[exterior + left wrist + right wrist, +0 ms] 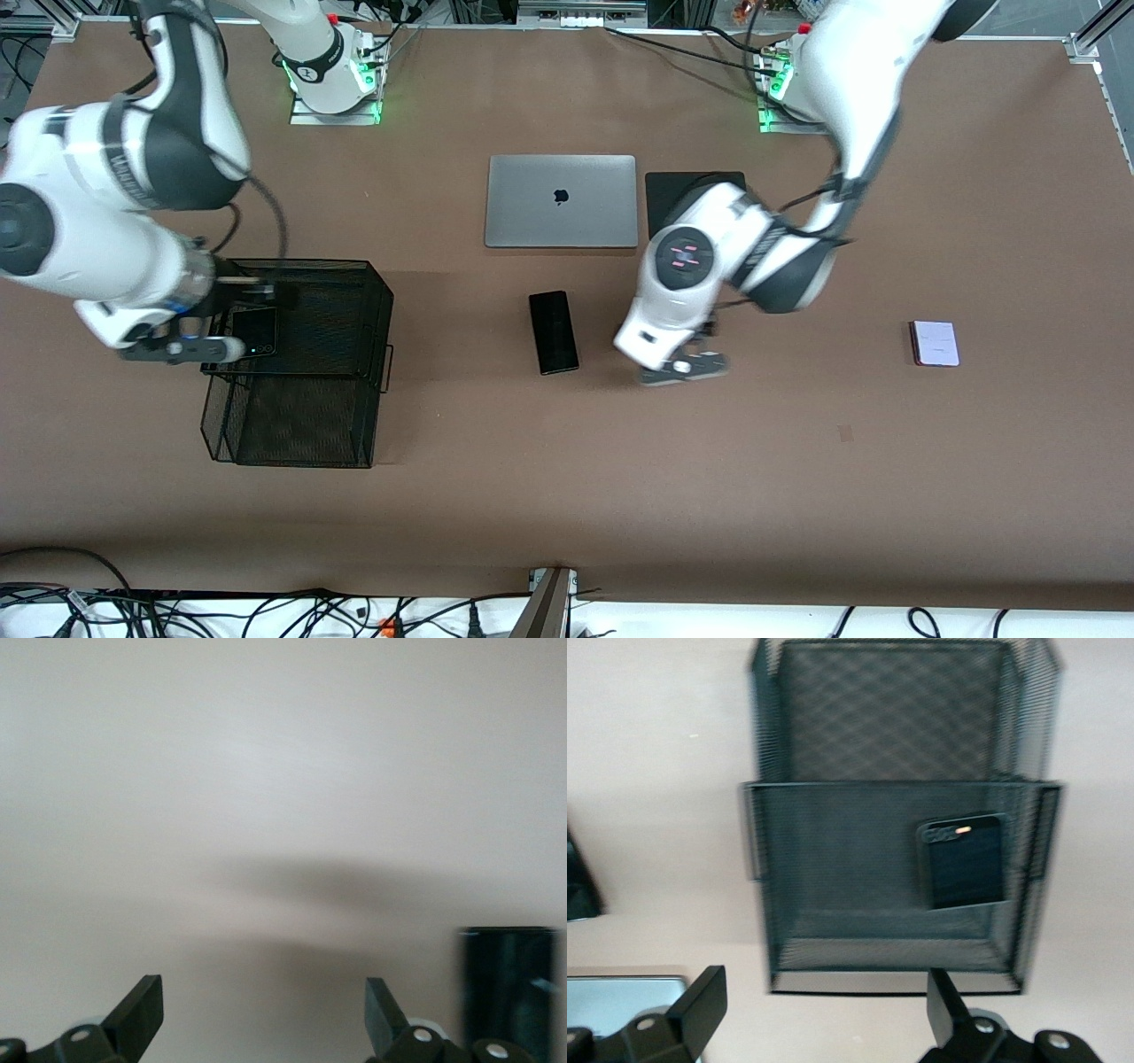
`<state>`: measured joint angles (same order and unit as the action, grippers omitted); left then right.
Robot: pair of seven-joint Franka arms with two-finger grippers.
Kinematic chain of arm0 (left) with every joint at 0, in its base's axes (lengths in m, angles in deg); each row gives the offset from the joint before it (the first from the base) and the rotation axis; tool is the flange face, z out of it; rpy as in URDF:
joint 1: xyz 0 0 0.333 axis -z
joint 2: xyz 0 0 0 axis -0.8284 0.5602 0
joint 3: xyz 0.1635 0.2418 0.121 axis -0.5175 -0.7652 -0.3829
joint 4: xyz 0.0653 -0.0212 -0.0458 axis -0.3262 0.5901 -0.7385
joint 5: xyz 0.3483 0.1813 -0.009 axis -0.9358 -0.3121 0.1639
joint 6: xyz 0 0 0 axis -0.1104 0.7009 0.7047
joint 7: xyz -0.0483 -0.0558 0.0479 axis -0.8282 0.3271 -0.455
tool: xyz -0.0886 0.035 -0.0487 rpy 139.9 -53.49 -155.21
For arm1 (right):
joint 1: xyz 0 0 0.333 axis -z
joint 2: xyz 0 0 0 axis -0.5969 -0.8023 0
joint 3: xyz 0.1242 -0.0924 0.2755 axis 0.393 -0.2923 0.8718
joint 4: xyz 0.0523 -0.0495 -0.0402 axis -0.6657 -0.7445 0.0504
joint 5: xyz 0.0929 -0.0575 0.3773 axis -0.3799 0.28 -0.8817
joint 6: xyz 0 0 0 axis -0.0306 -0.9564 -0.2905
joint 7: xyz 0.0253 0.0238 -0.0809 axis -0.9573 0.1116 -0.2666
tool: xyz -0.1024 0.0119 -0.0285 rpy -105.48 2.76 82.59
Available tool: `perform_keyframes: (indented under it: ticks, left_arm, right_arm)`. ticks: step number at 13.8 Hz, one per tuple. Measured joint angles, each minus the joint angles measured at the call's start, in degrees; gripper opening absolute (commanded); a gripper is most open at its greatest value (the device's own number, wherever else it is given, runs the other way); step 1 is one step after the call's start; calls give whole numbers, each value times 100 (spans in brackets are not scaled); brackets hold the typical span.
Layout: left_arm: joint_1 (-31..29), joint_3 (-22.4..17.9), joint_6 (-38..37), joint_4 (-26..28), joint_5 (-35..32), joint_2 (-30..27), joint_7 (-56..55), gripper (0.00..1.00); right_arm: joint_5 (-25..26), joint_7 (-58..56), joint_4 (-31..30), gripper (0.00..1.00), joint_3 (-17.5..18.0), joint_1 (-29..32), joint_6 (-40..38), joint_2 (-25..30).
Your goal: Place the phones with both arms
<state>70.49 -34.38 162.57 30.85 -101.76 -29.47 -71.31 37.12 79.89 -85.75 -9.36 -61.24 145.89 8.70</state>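
Black mesh basket (886, 859) holds the small black phone (966, 861); the right gripper (819, 1014) hangs over it, jaws spread and empty. Left gripper (264, 1014) hovers, open and empty, beside the long black phone (553, 331). Pale phone (935, 343) lies toward the left arm's end.

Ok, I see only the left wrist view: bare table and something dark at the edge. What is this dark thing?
Observer: The long phone, lying flat beside the open left gripper, toward the right arm's end.
Operator: And where is the right gripper?
Observer: Open, over the mesh rack; a small black phone lies in it.
Operator: Is there another phone?
Observer: Yes, a pale phone lies toward the left arm's end of the table.
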Motion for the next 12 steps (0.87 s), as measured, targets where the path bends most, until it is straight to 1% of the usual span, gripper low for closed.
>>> perform_keyframes:
  ticks: [2, 3, 5, 6, 8, 9, 10, 12]
  left_arm:
    - [-518, -27, -567, 6, -8, -265, 837, 100]
    - [-808, -33, -731, 14, -10, -342, 1324, 100]
    - [-1415, -57, -878, 152, -19, -434, 2179, 100]
    - [-1732, -57, -880, 272, -40, -456, 2514, 100]
    - [-2353, -57, -778, 540, -113, -465, 3246, 100]
    - [-2631, -57, -572, 719, -248, -467, 3537, 100]
    - [-2902, -53, -279, 926, -403, -467, 3748, 100]
    - [-3460, -32, 563, 1458, -523, -480, 4146, 100]
  right_arm:
    - [191, 775, 13, 100, 659, -17, 104, -2]
    - [321, 1221, 39, 100, 1021, -29, 188, -23]
    - [474, 2107, 177, 100, 1713, -69, 355, -168]
    - [510, 2518, 289, 100, 1998, -127, 467, -303]
    - [621, 3115, 546, 100, 2377, -355, 724, -656]
    - [694, 3315, 679, 100, 2505, -489, 855, -854]
    - [759, 3454, 789, 100, 2588, -623, 1004, -1047]
    - [883, 3539, 904, 100, 2648, -830, 1321, -1418]
